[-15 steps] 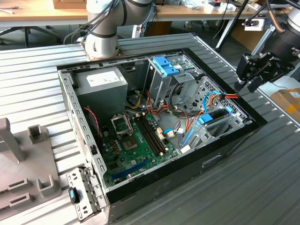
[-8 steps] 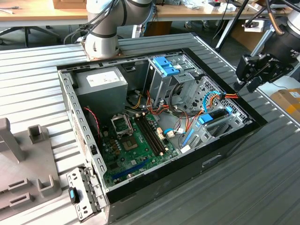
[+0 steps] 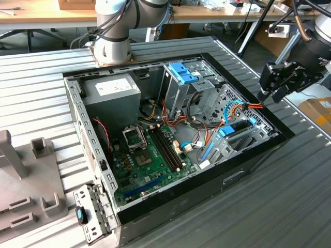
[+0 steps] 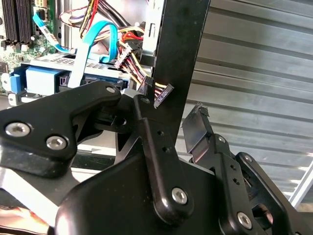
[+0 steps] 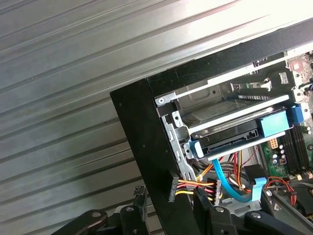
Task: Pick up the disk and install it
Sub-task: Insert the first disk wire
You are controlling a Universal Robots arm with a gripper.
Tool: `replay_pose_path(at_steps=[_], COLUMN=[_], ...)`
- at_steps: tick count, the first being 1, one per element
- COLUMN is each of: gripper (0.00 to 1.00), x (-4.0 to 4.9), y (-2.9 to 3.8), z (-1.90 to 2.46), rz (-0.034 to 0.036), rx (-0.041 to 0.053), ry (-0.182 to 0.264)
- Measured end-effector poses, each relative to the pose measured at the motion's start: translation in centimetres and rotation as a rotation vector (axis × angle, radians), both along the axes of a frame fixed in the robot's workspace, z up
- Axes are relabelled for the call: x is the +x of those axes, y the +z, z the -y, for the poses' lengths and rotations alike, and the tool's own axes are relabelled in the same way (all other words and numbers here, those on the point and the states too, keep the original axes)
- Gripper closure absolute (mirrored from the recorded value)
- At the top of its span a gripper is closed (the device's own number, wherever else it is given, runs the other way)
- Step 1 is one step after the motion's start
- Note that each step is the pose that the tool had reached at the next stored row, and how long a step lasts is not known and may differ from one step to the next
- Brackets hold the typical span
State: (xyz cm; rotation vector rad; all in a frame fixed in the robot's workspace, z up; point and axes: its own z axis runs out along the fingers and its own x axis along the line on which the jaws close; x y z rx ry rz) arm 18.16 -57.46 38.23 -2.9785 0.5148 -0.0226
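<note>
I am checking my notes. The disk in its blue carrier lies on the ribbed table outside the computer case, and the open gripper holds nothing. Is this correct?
Not wholly. The disk is not on the table: the first wrist view shows it seated in a metal bay inside the computer case. The open gripper indeed holds nothing.

The disk (image 3: 238, 126), a flat grey metal box with bright blue plastic on its edges, stands on edge in a corner slot inside the open computer case (image 3: 207, 181).
</note>
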Motion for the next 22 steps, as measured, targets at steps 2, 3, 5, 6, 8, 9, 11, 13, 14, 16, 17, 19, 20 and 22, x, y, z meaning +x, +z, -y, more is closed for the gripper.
replay_pose_path(at_steps=[2, 3, 5, 6, 8, 9, 11, 13, 14, 16, 17, 19, 20, 22], gripper=[0.49, 0.49, 0.49, 0.49, 0.49, 0.49, 0.49, 0.49, 0.49, 0.49, 0.49, 0.49, 0.49, 0.49], x=[0.00, -0.02, -0.05, -0.04, -0.04, -0.04, -0.04, -0.04, -0.04, -0.04, -0.04, -0.24, -0.31, -0.36], y=[-0.05, -0.14, -0.40, -0.41, -0.44, -0.45, -0.45, -0.48, -0.49, -0.55, -0.57, -0.69, -0.72, -0.83], z=[0.00, 0.00, 0.00, 0.00, 0.00, 0.01, 0.00, 0.01, 0.00, 0.00, 0.00, 0.03, 0.04, 0.28], rz=[0.0002, 0.0018, 0.0110, 0.0124, 0.0125, 0.0125, 0.0126, 0.0126, 0.0126, 0.0127, 0.0127, 0.0128, 0.0128, 0.0127], rx=[0.0002, 0.0005, 0.0014, 0.0015, 0.0016, 0.0017, 0.0012, 0.0010, 0.0006, -0.0004, -0.0010, -0.0014, -0.0014, -0.0015], ry=[0.000, 0.000, 0.000, -0.002, -0.016, -0.031, -0.057, -0.078, -0.092, -0.115, -0.120, -0.129, -0.129, -0.131])
